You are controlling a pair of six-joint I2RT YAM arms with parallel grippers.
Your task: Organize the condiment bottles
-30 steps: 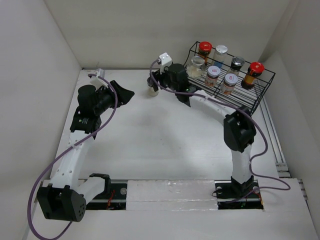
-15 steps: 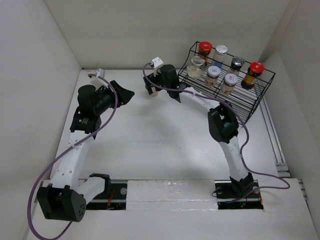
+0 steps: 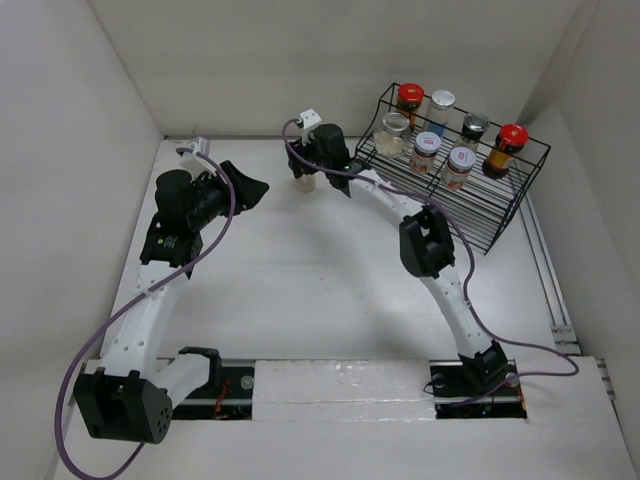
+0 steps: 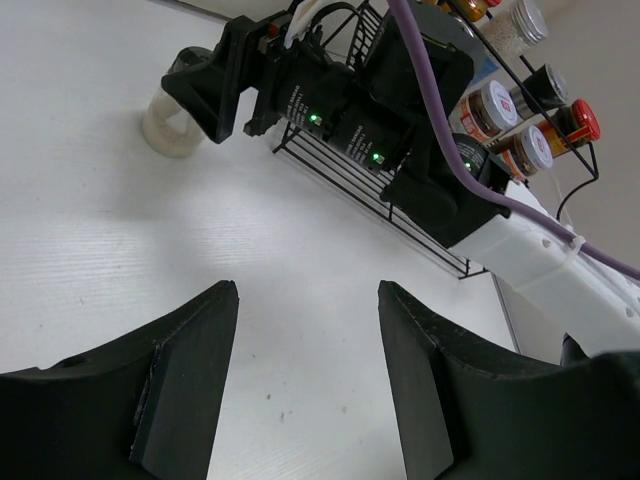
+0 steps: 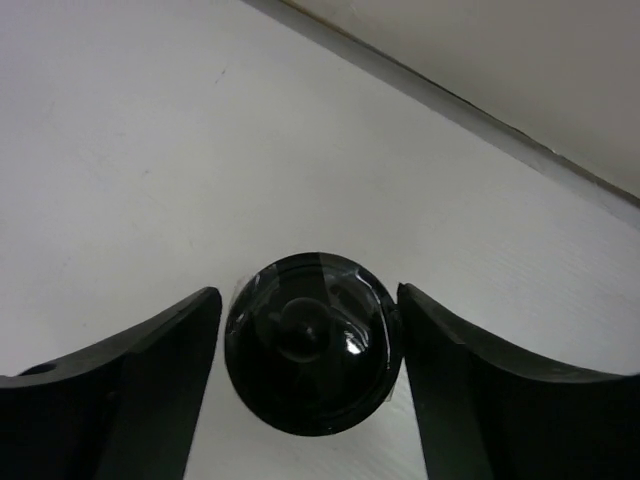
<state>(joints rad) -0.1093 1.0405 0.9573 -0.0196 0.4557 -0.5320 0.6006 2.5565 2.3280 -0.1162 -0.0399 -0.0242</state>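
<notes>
A pale glass jar with a black lid (image 5: 312,355) stands on the white table at the back, left of the rack. It also shows in the top view (image 3: 304,183) and the left wrist view (image 4: 168,128). My right gripper (image 3: 306,170) is open, with one finger on each side of the lid (image 5: 308,290); the left finger stands a little apart from it. Seven more condiment bottles stand in the black wire rack (image 3: 510,205), among them two red-capped ones (image 3: 409,97) (image 3: 512,136). My left gripper (image 3: 250,186) is open and empty above bare table (image 4: 305,290).
The rack sits at the back right against the wall. White walls close in the table at the back, left and right. My right arm (image 3: 430,245) stretches diagonally from its base to the back centre.
My right gripper has moved left, away from the rack, and now straddles the lone jar. My left arm has not moved.
</notes>
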